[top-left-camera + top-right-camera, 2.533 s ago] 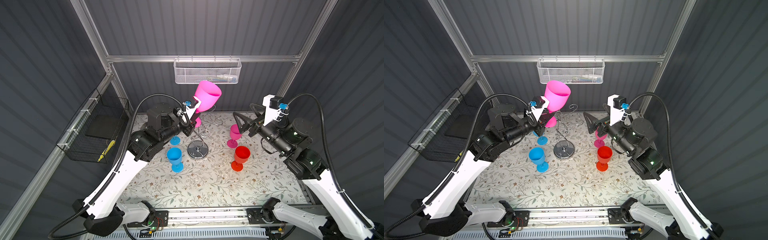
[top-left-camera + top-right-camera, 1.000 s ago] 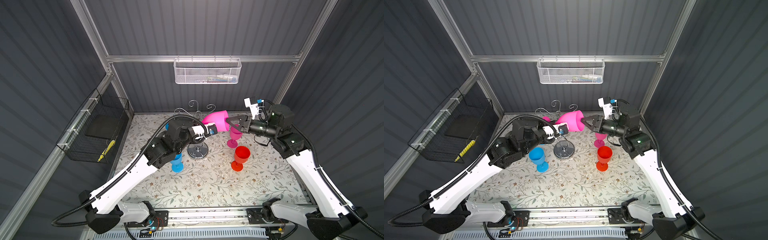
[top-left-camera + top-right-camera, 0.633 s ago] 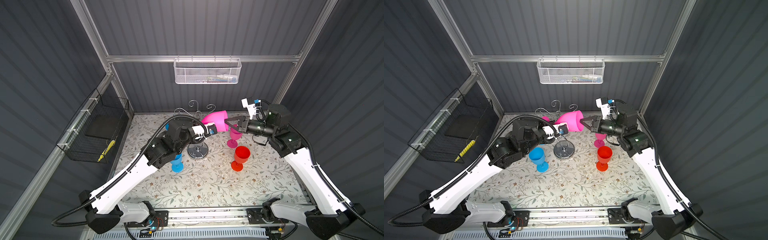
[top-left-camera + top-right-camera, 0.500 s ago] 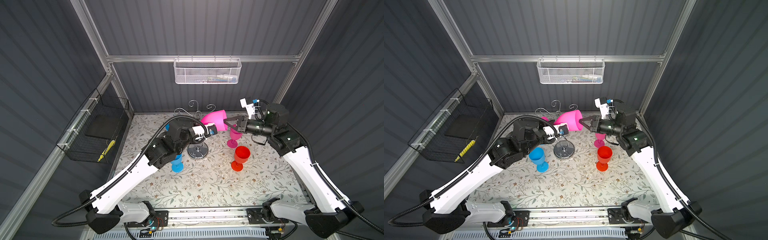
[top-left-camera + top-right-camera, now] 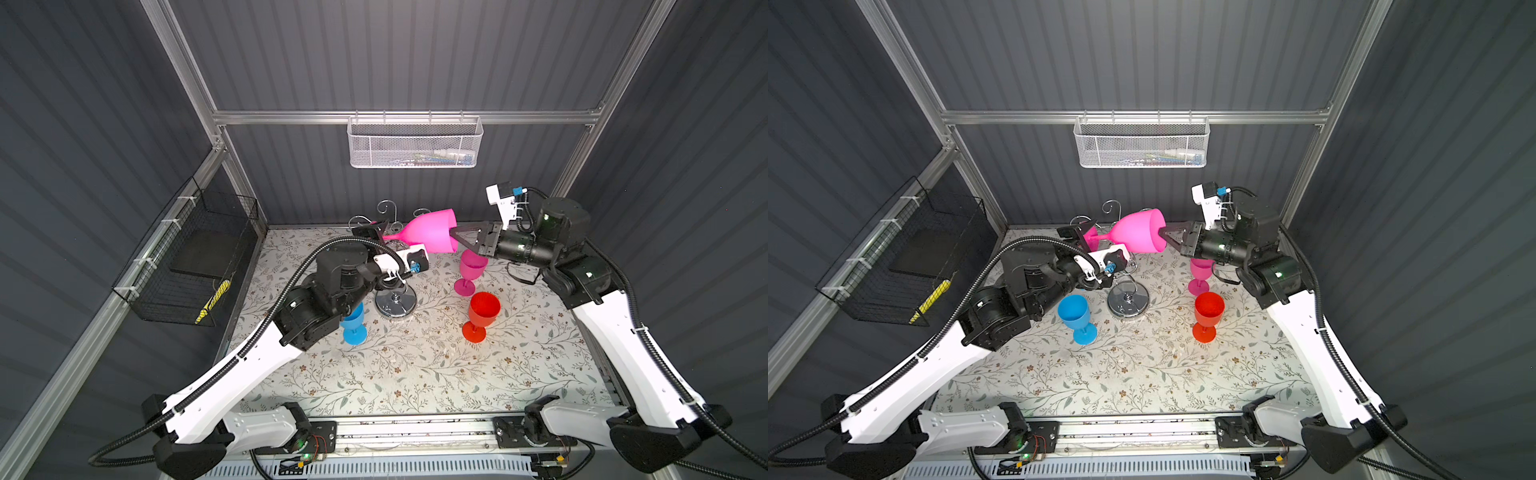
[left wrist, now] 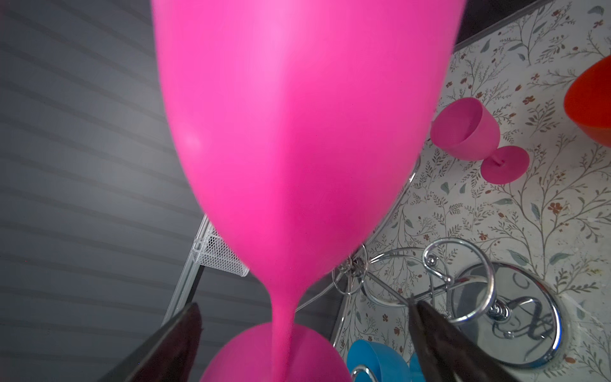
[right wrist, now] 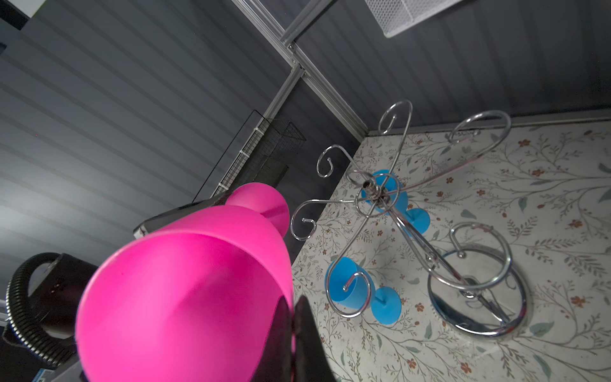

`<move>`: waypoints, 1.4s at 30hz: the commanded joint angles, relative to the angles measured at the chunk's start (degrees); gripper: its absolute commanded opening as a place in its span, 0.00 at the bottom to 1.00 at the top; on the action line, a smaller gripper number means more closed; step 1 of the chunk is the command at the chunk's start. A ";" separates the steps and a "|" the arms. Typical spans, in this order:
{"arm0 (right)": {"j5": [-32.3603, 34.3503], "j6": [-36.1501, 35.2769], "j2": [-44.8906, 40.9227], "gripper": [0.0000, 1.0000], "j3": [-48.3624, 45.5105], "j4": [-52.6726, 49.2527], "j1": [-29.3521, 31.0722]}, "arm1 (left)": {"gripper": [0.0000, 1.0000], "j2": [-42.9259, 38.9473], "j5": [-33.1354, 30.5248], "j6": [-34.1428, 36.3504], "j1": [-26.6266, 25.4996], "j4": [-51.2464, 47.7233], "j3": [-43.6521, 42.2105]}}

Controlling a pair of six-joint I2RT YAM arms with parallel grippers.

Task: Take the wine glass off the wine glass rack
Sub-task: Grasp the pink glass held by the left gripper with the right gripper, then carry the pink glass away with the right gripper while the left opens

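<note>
pinching wine glass (image 5: 428, 235) rim: right gripper (image 5: 455, 237) | left gripper (image 6: 304, 330) spread around stem

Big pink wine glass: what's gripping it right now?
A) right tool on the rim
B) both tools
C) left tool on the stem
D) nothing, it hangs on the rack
A: the right tool is pinched shut on the rim of the big pink wine glass, while the fingers of the left tool stand wide apart on either side of the stem, and the rack stands beside it, bare.
</note>
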 commanded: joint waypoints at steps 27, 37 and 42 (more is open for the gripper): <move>50.10 -18.71 -14.79 0.00 -0.19 -23.81 -1.90 | 1.00 -7.52 0.56 -8.10 -0.21 7.80 -5.29; 55.14 -21.36 -10.77 0.00 2.29 -31.52 6.79 | 1.00 -7.73 -0.23 -8.73 -0.22 7.84 -5.58; 56.35 -21.52 -8.46 0.00 4.54 -34.99 10.67 | 1.00 -7.64 -0.33 -8.76 -0.23 7.79 -5.66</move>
